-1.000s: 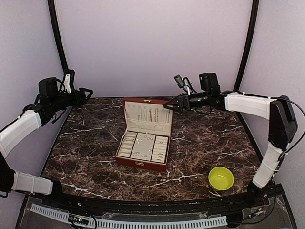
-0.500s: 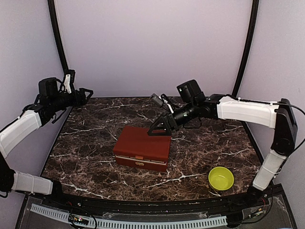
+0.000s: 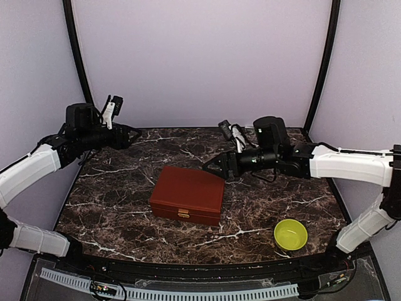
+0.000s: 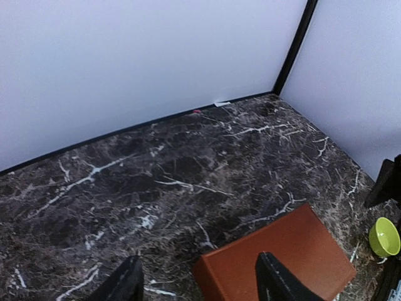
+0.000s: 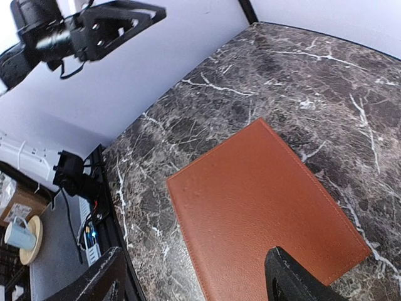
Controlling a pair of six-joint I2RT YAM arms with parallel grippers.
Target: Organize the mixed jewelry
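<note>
- Lid of the reddish-brown rectangular leatherette box (image 3: 187, 194), open a second ago, is now shut.
- You cannot see the mixed jewelry; presumably it lies inside, so sorting looks done.
- Both gape empty: left hand (image 3: 133, 135), right hand (image 3: 214, 167).

Glossy marble-look table (image 3: 113, 207), matt leather-grain box (image 3: 188, 191) & smooth plastic bowl (image 3: 291, 234).

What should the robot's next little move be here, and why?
Probably lower the right gripper to grip the right end of the reddish-brown box: the lid lies shut, no jewelry shows on the table, and the gripper stands open and empty by the box's far right corner.
</note>
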